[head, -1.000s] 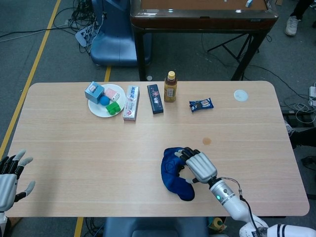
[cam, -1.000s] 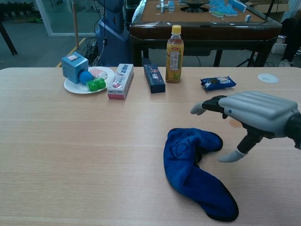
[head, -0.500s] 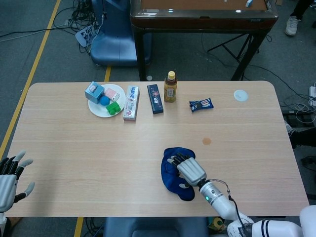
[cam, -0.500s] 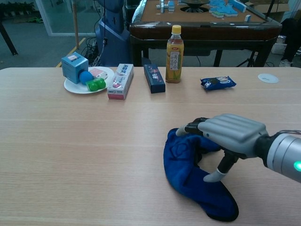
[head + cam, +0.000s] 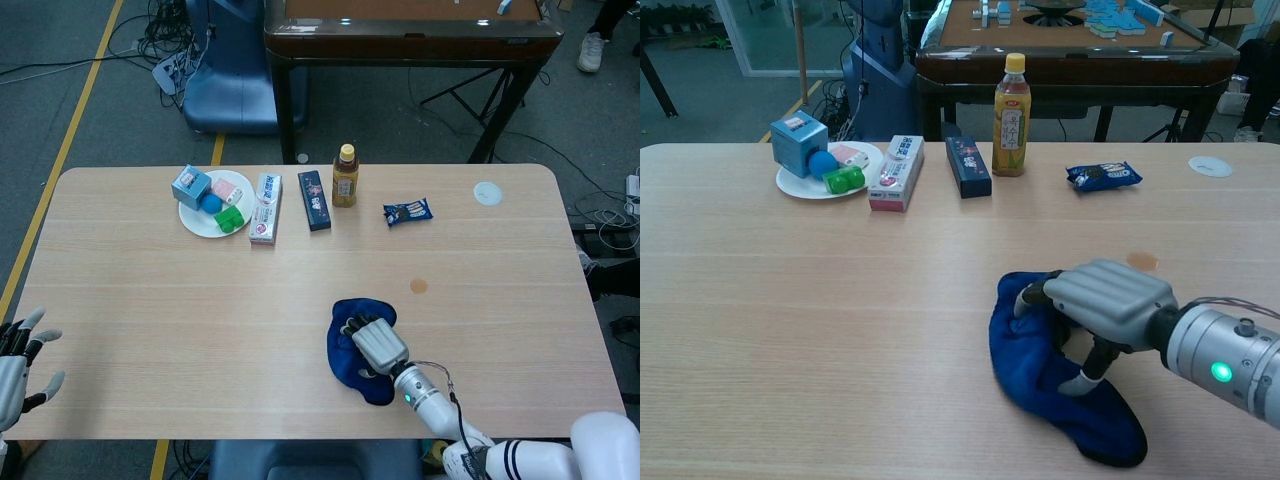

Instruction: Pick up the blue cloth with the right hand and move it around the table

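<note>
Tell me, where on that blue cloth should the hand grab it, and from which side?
Probably the bunched upper end of the blue cloth, taken from above. The cloth lies flat and limp on the table, so it has no edge to slip under, while the folds there give the fingers something to gather. The right hand is already over that end, its fingers curling down onto it.

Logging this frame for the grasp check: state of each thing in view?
Cloth: flat on table, bunched, not lifted.
Right robot hand: on the cloth, fingers curling into it; grip not certain.
Left robot hand: over the table's left edge, fingers apart, holds nothing.
Bottle: upright, capped.
Plate: holds small blocks.
White box: lying flat.
Dark box: lying flat.
Snack packet: lying flat, sealed.
</note>
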Controlling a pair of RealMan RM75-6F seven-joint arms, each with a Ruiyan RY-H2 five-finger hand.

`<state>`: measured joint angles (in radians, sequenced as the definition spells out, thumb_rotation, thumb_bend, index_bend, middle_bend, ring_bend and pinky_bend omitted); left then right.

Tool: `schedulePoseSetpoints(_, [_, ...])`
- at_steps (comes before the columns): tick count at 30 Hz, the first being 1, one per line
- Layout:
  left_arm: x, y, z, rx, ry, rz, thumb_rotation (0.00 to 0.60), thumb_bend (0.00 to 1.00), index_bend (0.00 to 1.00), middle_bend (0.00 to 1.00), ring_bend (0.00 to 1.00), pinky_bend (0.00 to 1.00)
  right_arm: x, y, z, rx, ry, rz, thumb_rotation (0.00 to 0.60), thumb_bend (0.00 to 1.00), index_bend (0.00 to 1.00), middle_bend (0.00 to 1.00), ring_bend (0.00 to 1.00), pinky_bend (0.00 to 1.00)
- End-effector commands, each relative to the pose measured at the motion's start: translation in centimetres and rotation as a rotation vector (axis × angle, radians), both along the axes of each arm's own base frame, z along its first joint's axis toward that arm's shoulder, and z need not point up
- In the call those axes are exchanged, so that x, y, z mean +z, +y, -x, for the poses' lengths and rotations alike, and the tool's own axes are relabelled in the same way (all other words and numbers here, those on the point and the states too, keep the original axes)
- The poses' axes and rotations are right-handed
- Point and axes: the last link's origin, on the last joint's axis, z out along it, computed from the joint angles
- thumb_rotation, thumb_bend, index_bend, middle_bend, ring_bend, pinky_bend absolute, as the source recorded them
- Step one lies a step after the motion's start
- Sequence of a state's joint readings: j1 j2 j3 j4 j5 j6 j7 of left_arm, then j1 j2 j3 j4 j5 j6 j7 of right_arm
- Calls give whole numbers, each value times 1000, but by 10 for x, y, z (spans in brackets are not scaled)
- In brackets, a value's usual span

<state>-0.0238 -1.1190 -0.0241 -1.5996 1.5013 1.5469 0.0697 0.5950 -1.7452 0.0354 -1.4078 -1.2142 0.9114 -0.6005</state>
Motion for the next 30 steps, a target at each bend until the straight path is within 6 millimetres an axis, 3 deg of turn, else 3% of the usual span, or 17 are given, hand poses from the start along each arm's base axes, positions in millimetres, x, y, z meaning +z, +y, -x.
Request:
schedulePoseSetpoints(1, [0,0,1,0,-1,1,600,258,314,74,107,61,-3,-3,1,2,-26,24,600,471,492,394,350,454])
schedulePoseSetpoints(4, [0,0,1,0,-2,1,600,258,328,74,107,61,-2,-7,3,-2,-49,50,600,609,613,472,448,581])
schedulePoseSetpoints(7, [-1,0,1,-3,-2,5,600,259,332,74,107,61,4,-13,5,-14,-78,81,600,679,685,530,516,659])
schedulePoseSetpoints(11, [0,0,1,-3,-2,5,600,258,332,74,107,61,20,-21,3,-15,-126,131,600,685,704,557,550,695])
schedulePoseSetpoints(19, [-1,1,-1,-6,-4,12,600,258,332,74,107,61,76,-48,8,-27,-178,265,600,684,721,572,566,714])
schedulePoseSetpoints(23, [-3,1,-1,-9,-5,18,600,258,332,74,107,61,90,-61,13,-49,-167,300,600,685,725,572,566,714])
schedulePoseSetpoints(30, [-5,1,-2,-5,-5,26,600,258,332,74,107,61,96,-86,36,-114,-109,340,600,685,730,573,566,714])
